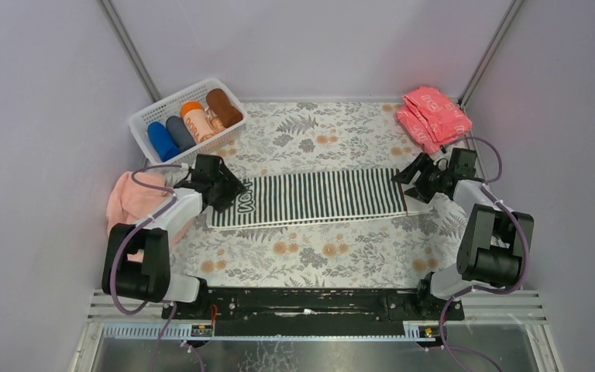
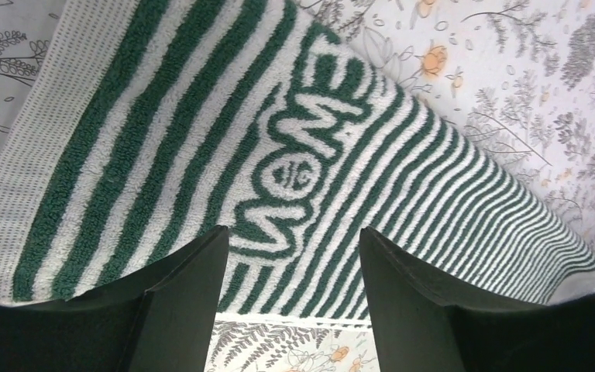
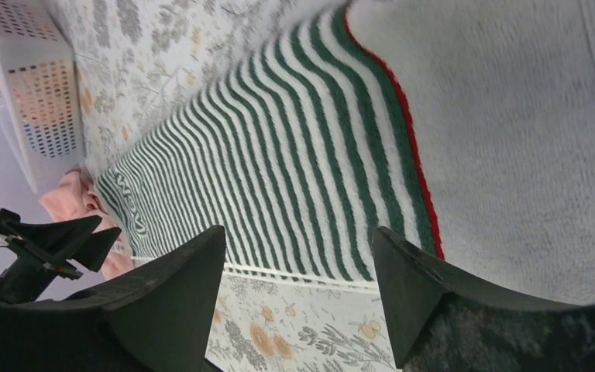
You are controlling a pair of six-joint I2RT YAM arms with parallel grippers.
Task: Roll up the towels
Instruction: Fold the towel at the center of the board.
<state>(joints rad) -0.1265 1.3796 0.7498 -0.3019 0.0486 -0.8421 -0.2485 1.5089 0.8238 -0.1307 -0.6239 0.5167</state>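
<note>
A dark-and-white striped towel (image 1: 310, 198) with white lettering lies flat across the middle of the floral table cover. My left gripper (image 1: 225, 190) is over its left, lettered end (image 2: 294, 147). In the left wrist view that gripper (image 2: 293, 230) is open, with only towel and table showing between its fingers. My right gripper (image 1: 420, 180) hovers at the towel's right end. In the right wrist view it (image 3: 298, 229) is open and empty, above the towel's near edge (image 3: 294, 155) and a plain pale end (image 3: 511, 139). A pale pink towel (image 1: 133, 200) lies bunched at the left.
A white basket (image 1: 149, 118) at the back left holds several rolled towels, one of them rust-brown (image 1: 224, 107). Folded red-pink towels (image 1: 434, 116) are stacked at the back right. Grey walls close in both sides and the back. The floral cover (image 1: 318, 256) reaches to the arm bases.
</note>
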